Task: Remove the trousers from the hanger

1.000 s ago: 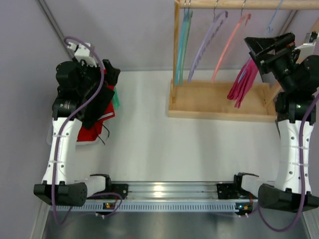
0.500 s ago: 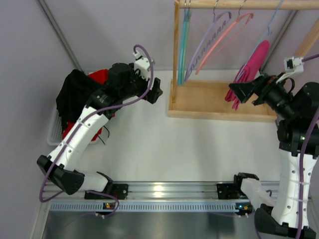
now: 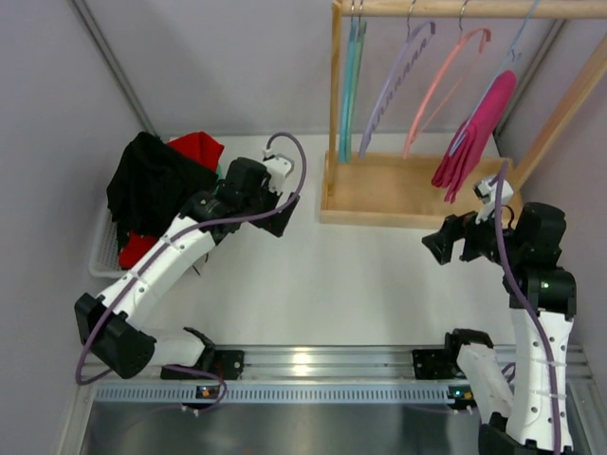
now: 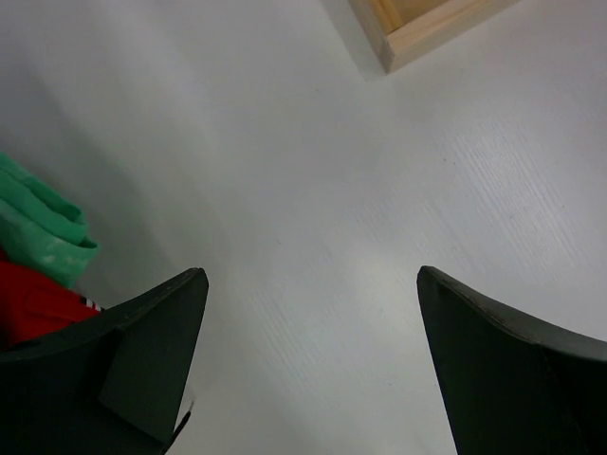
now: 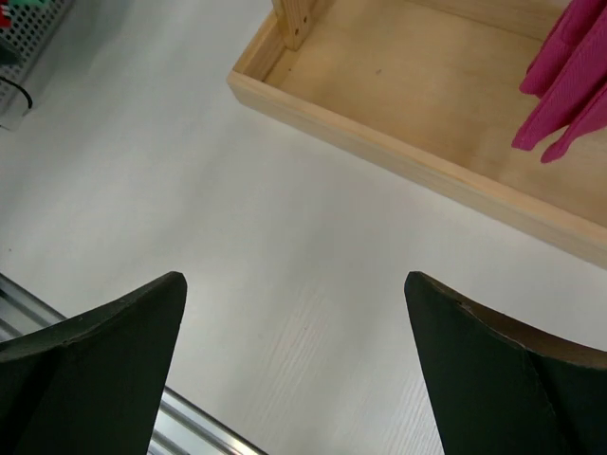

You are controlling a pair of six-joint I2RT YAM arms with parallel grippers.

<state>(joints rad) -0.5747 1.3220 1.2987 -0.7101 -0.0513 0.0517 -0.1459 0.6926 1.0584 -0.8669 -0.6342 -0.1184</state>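
Hanging from a pale blue hanger [image 3: 517,43] on the rack's top rail, the pink trousers [image 3: 474,133] are sitting at about 1 o'clock in the overhead view. Their legs are dangling over the right end of the rack's wooden base [image 3: 398,194]. Neither gripper is touching them.

- Right gripper [image 3: 441,246]: hovering over the table [image 3: 360,284] at 3 o'clock overhead, off the base's near edge, well apart from the trousers and at their 7 o'clock. Fingers are standing spread wide, gripping nothing. Right wrist view: gripper [image 5: 294,280] is looking down on bare tabletop, the base [image 5: 408,161] is crossing the top, and the trousers [image 5: 569,76] are showing at 2 o'clock.
- Left gripper [image 3: 285,213]: reaching in from 9 o'clock, near the base's near-left corner. Fingers are likewise spread apart, holding nothing. Left wrist view: gripper [image 4: 308,275] is over white table, with the base corner [image 4: 427,24] at 1 o'clock.
- Basket [image 3: 100,251] at 9 o'clock overhead is carrying a black cloth [image 3: 152,185] and a red cloth [image 3: 194,152]. A green cloth [image 4: 38,227] is showing at 9 o'clock in the left wrist view.
- Teal [image 3: 353,76], purple [image 3: 394,85] and salmon [image 3: 441,81] hangers are hanging at 12 o'clock, left of the trousers.
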